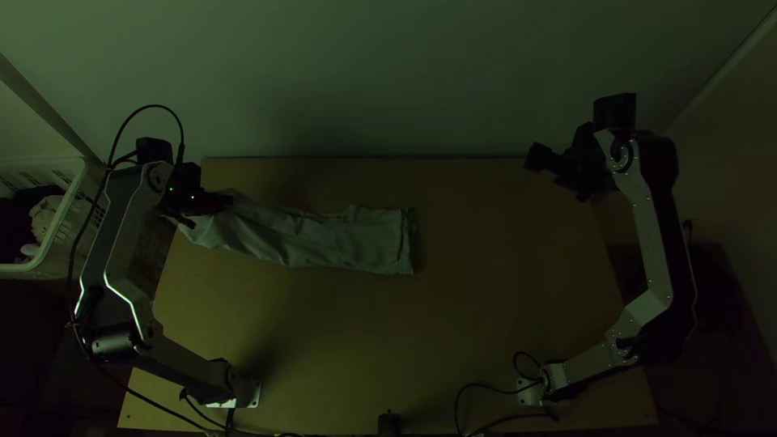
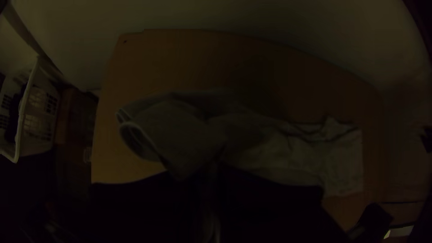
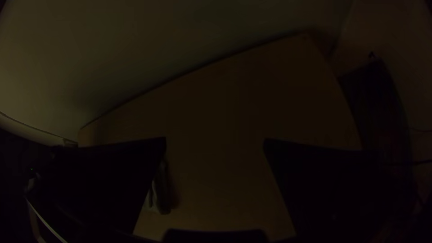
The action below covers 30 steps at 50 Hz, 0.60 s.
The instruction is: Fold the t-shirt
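Since the t-shirt [image 1: 348,241] lies as a long, narrow, rumpled strip across the left and middle part of the table [image 1: 486,324], the step in hand looks to be turning its held end over toward the opposite end. The left gripper [image 2: 209,168] is clamped on cloth near the end by the table's left side, where the fabric rises to the fingers and a loose, curled flap stands out beside them. The right gripper [image 3: 215,144] has its fingers spread with nothing between them, well apart from the cloth, near the table's far right. To do this well, the held end should come up just enough to clear the layer beneath, then travel along the strip's length in a low arc, so that the flat part is not dragged along. Moving slowly would help keep the curled flap from twisting under. It would be wise to line up the long edges while lowering, and to release only once the end is resting on the lower layer. If the strip starts to slide, the right gripper could press lightly on its squared end, without pinching the cloth.
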Available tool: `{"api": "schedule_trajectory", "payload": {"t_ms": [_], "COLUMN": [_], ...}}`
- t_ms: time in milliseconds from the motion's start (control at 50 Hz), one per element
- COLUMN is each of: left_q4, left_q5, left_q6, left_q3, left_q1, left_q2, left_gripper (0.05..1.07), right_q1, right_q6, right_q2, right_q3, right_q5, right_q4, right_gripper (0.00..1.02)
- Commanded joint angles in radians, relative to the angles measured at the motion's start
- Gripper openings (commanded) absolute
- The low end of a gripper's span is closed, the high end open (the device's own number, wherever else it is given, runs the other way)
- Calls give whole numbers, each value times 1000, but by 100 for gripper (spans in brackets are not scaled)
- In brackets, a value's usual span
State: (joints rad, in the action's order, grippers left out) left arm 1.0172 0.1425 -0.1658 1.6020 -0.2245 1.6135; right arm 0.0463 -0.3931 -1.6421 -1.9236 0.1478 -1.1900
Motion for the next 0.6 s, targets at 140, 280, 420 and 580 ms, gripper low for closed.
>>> {"api": "schedule_trajectory", "payload": {"t_ms": [140, 280, 420, 580], "left_q4": [93, 107, 119, 124], "left_q5": [-47, -80, -89, -96], "left_q6": [45, 101, 161, 224], "left_q3": [131, 182, 219, 279], "left_q1": [238, 366, 473, 565], "left_q2": [-37, 0, 40, 109], "left_gripper": [8, 8, 8, 8], "right_q1": [-33, -54, -68, -71], "right_q6": [-20, -21, -21, -23], "right_q2": [65, 97, 126, 162], "right_q3": [46, 81, 110, 156], "right_q5": [18, 33, 35, 35], "right_q4": [9, 20, 26, 46], "right_gripper": [99, 99, 99, 99]}}
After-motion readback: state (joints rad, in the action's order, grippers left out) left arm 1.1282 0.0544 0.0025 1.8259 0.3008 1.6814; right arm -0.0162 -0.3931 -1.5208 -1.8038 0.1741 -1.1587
